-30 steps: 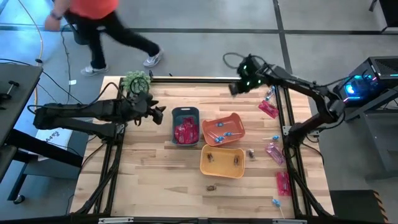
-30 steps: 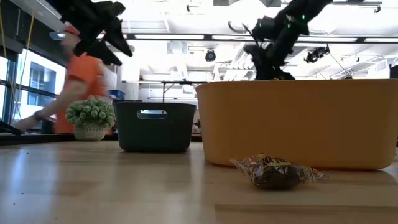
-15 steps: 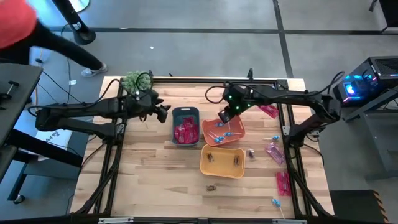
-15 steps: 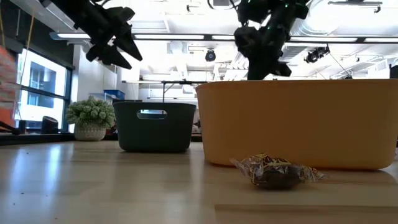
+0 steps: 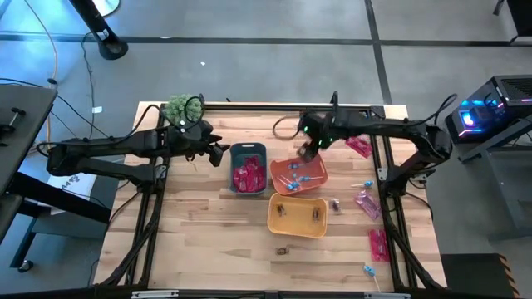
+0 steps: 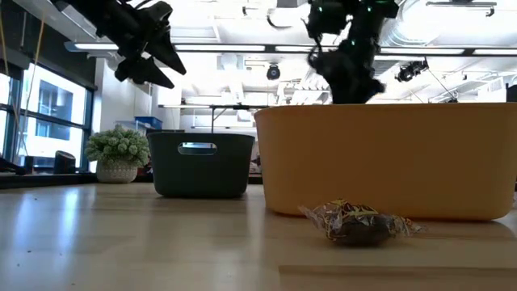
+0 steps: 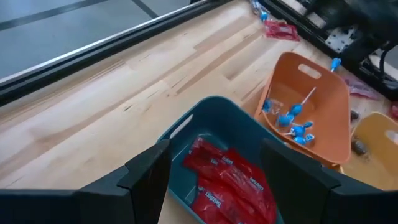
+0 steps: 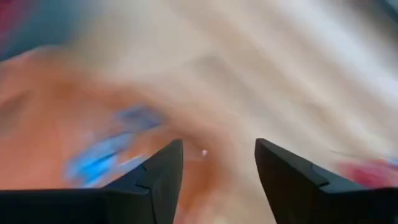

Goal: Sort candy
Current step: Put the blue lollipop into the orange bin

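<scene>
Pink-red packets lie in the grey-blue bin, blue lollipops in the orange bin, and brown pieces in the yellow bin. More candy lies loose on the table: pink packets and lollipops at the right, and a brown piece near the front. My left gripper hangs open just left of the grey-blue bin. My right gripper hangs open over the orange bin's far edge, with nothing between its fingers.
A fuzzy green plant ball stands at the far left corner. Another pink packet lies near the far right, beside the black frame rail. Bare wood stretches across the table's near left.
My right gripper has swung from the table's far edge toward the left and near side, tipping more downward, and now hangs over the orange bin. A person who was walking past the table's far left has left the view.
</scene>
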### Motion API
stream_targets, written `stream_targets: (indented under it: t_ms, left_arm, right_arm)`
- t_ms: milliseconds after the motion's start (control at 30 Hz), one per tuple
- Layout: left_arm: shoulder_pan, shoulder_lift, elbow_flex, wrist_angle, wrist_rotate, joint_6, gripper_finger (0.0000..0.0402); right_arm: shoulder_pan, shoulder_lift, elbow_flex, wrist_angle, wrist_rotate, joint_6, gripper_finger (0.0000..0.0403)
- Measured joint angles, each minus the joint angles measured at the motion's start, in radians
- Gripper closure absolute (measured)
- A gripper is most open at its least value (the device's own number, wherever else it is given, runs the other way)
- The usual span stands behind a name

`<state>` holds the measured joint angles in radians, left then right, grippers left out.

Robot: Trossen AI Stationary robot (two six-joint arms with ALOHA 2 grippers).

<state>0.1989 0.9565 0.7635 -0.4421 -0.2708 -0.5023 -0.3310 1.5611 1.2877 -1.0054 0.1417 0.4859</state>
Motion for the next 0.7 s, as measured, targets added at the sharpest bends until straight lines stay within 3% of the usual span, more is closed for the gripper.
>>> stream_targets:
  t_ms: [100, 400, 700]
  left_arm:
    - [0.007, -0.002, 0.0, 0.003, 0.0, 0.017, 0.0163]
    - [0.046, -0.002, 0.0, 0.002, -0.001, 0.025, 0.0163]
    - [0.051, -0.002, 0.0, 0.003, -0.003, 0.051, 0.0163]
  right_arm:
    - [-0.11, 0.0, -0.015, -0.068, 0.101, 0.049, 0.0204]
    - [-0.489, 0.002, -0.269, 0.075, 0.092, 0.288, 0.0203]
    - [-0.626, 0.002, -0.432, 0.291, 0.223, 0.607, 0.0203]
